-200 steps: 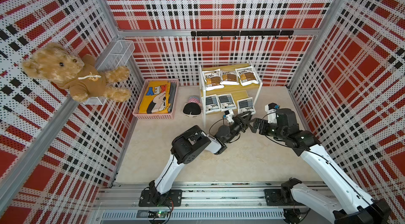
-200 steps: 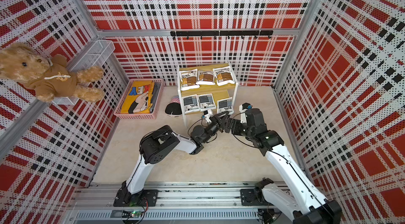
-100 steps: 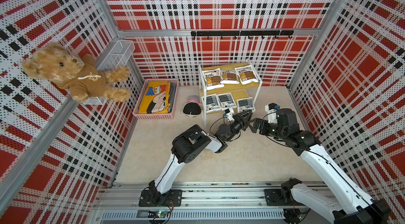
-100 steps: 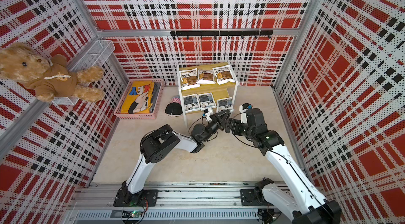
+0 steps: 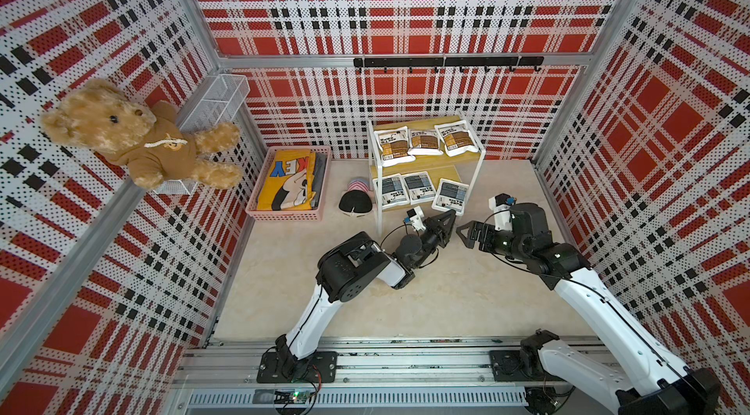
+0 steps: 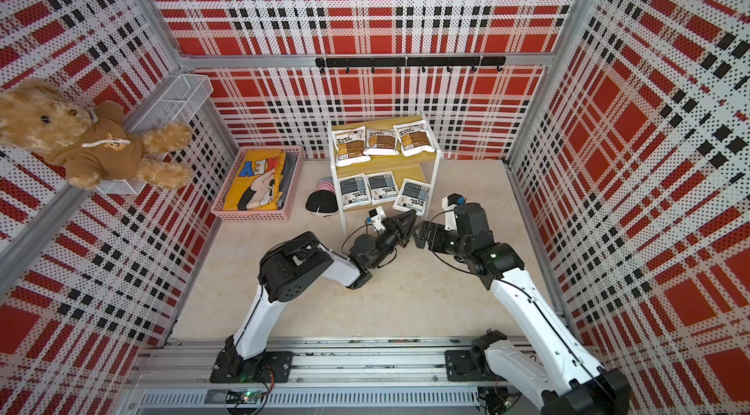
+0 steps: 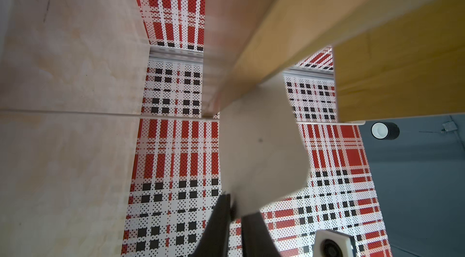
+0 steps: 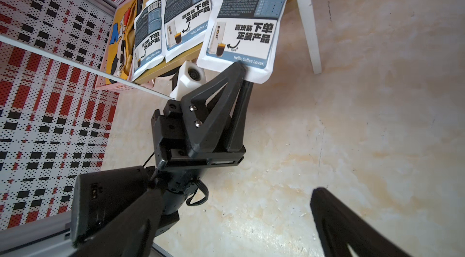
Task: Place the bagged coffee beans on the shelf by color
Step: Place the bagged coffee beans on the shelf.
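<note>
**Left claw** (image 8: 245,74): nearly closed, with two black fingers pinching the near edge of the end grey bag (image 8: 244,24). It reaches up toward the front of the shelf from the beige floor (image 5: 446,291). In the left wrist view, the white underside of the end grey bag (image 7: 261,155) sits between the fingers (image 7: 221,218).

**End grey bag** (image 5: 449,193): a white coffee pouch with a dark grey label. It lies on the lower board of the shelf (image 5: 440,170), at the end nearest the right arm. It is turned askew, its near edge hangs past the front of the board, and it sits just beside a white front leg (image 8: 308,17).

**Other grey bags**: two, flat and side by side on the same lower board (image 5: 393,189) (image 5: 419,187). They lie close together and near the end grey bag.

**Brown bags**: three in a row on the upper board (image 5: 391,145) (image 5: 424,141) (image 5: 456,137), edges touching or nearly so.

**Right claw** (image 5: 462,230): wide open and holding nothing. It is well above the floor, tip to tip with the left claw but apart from it. Both fingers show in the right wrist view.

**Pink basket** (image 5: 284,215): on the floor beside the shelf, holding a folded yellow cloth (image 5: 288,181).

**Dark rounded item** (image 5: 355,202): between the basket and the shelf, with a striped piece (image 5: 359,183) behind it. What either is cannot be told.

**Teddy bear** (image 5: 130,137): on the side wall in a brown top, lying against a white wire basket (image 5: 215,102).

**Black hook rail** (image 5: 446,62): on the back wall above the shelf.
</note>
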